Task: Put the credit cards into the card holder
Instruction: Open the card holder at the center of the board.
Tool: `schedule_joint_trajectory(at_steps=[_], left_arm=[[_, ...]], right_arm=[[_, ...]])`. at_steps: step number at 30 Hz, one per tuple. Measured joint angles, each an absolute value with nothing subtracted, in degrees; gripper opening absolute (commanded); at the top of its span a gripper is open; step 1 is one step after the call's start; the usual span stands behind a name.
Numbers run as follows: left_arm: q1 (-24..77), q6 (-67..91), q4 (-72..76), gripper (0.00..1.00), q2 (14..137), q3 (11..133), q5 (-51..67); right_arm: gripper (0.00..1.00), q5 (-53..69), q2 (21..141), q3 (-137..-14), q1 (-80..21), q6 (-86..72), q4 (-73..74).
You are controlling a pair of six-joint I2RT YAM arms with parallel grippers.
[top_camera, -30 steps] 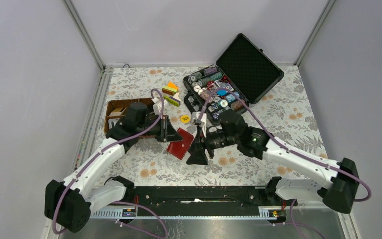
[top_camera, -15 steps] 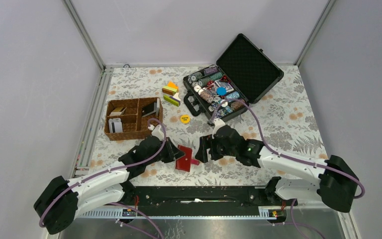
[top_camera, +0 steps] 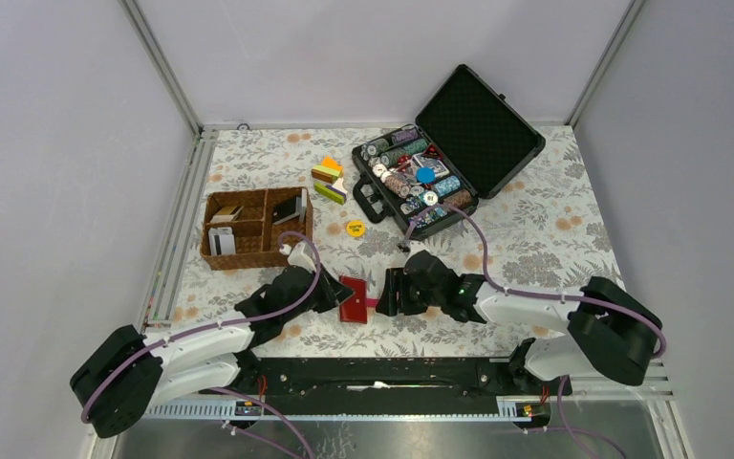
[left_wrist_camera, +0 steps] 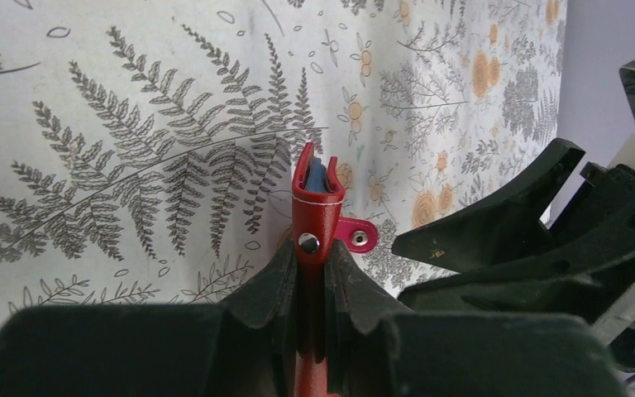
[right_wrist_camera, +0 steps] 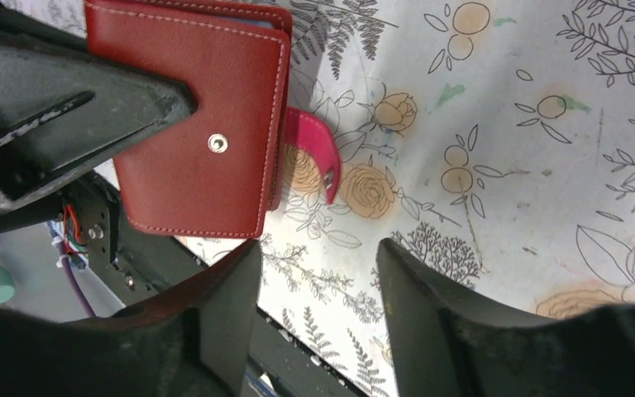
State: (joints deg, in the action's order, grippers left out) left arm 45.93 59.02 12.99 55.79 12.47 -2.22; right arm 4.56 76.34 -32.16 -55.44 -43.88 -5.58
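Observation:
The red card holder (top_camera: pixel 355 299) is folded shut and held tilted near the table's front. My left gripper (top_camera: pixel 337 295) is shut on it. In the left wrist view the fingers (left_wrist_camera: pixel 266 285) pinch its spine (left_wrist_camera: pixel 317 198), with light blue showing inside the fold. Its pink snap tab (left_wrist_camera: pixel 357 235) hangs loose. My right gripper (top_camera: pixel 389 293) is open and empty just right of the holder (right_wrist_camera: pixel 198 124), jaws apart over the cloth (right_wrist_camera: pixel 318 281). Whitish credit cards (top_camera: pixel 220 239) and a dark one (top_camera: pixel 290 206) stand in the wicker basket (top_camera: pixel 253 253).
An open black case (top_camera: pixel 478 124) of poker chips stands at the back right. A yellow chip (top_camera: pixel 355 228) and coloured blocks (top_camera: pixel 329 180) lie mid-table. The black rail (top_camera: pixel 382 373) runs along the near edge, close below both grippers.
Both arms have dropped low. The left gripper brought the red card holder down with it. The right gripper has closed in beside the holder.

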Motion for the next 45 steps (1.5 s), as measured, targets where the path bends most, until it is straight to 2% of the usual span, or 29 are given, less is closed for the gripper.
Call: schedule_joint_trajectory(at_steps=[6,23,26,27,29,31,34,38,40,45], left_arm=[[46.1,59.9,13.9,0.03,56.6,11.5,-2.2],[46.1,58.7,13.7,0.14,57.9,10.8,-5.1],[46.1,58.3,13.7,0.15,58.4,10.8,-5.4],[46.1,58.3,13.7,0.16,58.5,10.8,-5.5],[46.1,58.1,13.6,0.24,58.8,10.8,-5.7],[46.1,57.5,13.4,0.41,59.0,10.8,-6.1],[46.1,56.1,10.8,0.71,59.0,11.0,-7.4],[46.2,54.2,7.1,0.92,57.0,13.1,-9.5],[46.2,53.2,5.3,0.99,55.2,13.2,-10.0],[46.7,51.3,2.7,0.99,50.5,13.2,-8.5]], right_arm=[[0.47,4.7,82.9,-32.5,-55.4,-44.2,-8.7],[0.41,4.1,91.4,-38.3,-55.4,-43.4,-12.8],[0.35,3.6,92.5,-39.4,-55.4,-42.5,-12.8],[0.31,3.4,92.9,-39.7,-55.4,-42.3,-12.8],[0.13,3.1,93.5,-40.3,-55.4,-41.7,-12.8],[0.0,2.5,94.3,-40.9,-55.4,-40.9,-12.4],[0.0,2.3,94.7,-41.8,-55.4,-40.2,-11.5],[0.0,2.2,93.8,-42.0,-55.4,-39.7,-9.7],[0.0,2.2,91.9,-42.0,-55.4,-39.7,-8.6],[0.0,2.6,85.8,-42.0,-55.4,-39.7,-8.0]])
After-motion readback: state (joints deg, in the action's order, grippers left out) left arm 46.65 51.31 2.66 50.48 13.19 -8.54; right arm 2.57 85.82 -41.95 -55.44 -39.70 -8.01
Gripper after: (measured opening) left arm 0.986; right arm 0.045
